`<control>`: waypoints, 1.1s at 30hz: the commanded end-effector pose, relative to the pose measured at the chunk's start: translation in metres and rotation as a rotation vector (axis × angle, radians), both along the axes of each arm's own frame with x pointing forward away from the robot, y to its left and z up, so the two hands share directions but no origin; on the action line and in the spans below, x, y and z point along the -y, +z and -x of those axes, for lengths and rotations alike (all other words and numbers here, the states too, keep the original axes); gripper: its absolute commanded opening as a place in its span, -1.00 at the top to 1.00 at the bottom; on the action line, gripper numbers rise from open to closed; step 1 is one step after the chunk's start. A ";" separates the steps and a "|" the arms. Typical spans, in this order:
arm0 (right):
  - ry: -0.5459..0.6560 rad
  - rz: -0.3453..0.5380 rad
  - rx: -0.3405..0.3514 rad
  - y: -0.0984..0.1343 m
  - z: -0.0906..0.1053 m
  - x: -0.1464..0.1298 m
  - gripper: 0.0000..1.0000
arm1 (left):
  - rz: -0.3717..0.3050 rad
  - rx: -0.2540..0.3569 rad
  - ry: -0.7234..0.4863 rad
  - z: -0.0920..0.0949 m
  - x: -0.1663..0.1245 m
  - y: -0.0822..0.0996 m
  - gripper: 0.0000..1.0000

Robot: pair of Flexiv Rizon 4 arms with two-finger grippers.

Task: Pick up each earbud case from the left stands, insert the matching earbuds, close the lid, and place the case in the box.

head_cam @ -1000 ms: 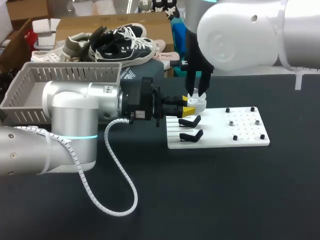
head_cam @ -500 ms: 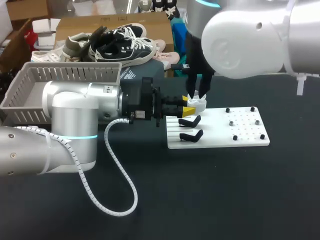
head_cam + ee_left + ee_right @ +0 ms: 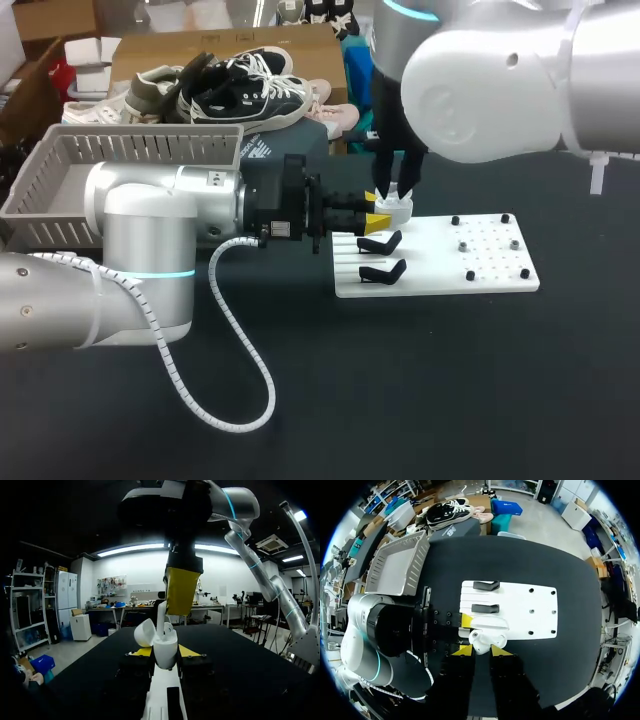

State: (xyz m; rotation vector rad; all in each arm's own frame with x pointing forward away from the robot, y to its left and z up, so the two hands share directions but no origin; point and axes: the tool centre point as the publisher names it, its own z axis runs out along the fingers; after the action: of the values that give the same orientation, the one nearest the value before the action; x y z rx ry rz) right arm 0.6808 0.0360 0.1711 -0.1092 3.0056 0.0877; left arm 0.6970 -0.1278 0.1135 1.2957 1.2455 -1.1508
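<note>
Nearest on the table (image 3: pixel 450 380), a white board (image 3: pixel 490 270) with two black stands (image 3: pixel 380 270). At its far corner, left gripper (image 3: pixel 165 651) clamped on the open earbud case (image 3: pixel 397 210). Above, right gripper (image 3: pixel 481 651) pinching a white earbud (image 3: pixel 161 616) down into that case. Farther left, grey box (image 3: pixel 150 131).

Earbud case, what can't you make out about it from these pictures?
Head view: the earbud case's opening is covered by the right gripper's fingertips, so its inside is hidden.
Right wrist view: the case is too small to show what sits in it.
Left wrist view: the open lid and the right gripper block part of its inside.
</note>
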 end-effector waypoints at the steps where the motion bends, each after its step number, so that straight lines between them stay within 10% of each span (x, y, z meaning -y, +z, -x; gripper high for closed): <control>1: -0.005 0.005 0.005 -0.003 -0.001 -0.003 1.00 | 0.001 0.001 0.003 0.001 0.000 0.000 1.00; 25: -0.017 0.005 -0.014 -0.013 -0.005 -0.002 1.00 | 0.001 0.001 0.003 0.001 0.000 0.000 1.00; 28: -0.016 0.011 -0.017 -0.014 -0.006 -0.002 0.23 | 0.001 0.001 0.003 0.001 0.000 0.000 1.00; 33: -0.016 0.013 -0.020 -0.014 -0.006 -0.002 0.07 | 0.001 0.001 0.003 0.001 0.000 0.000 1.00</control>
State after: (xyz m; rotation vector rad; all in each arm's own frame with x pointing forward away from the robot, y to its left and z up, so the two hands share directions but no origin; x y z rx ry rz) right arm 0.6854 0.0371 0.1572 -0.0859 3.0232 0.0712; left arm 0.6970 -0.1282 0.1128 1.2958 1.2463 -1.1504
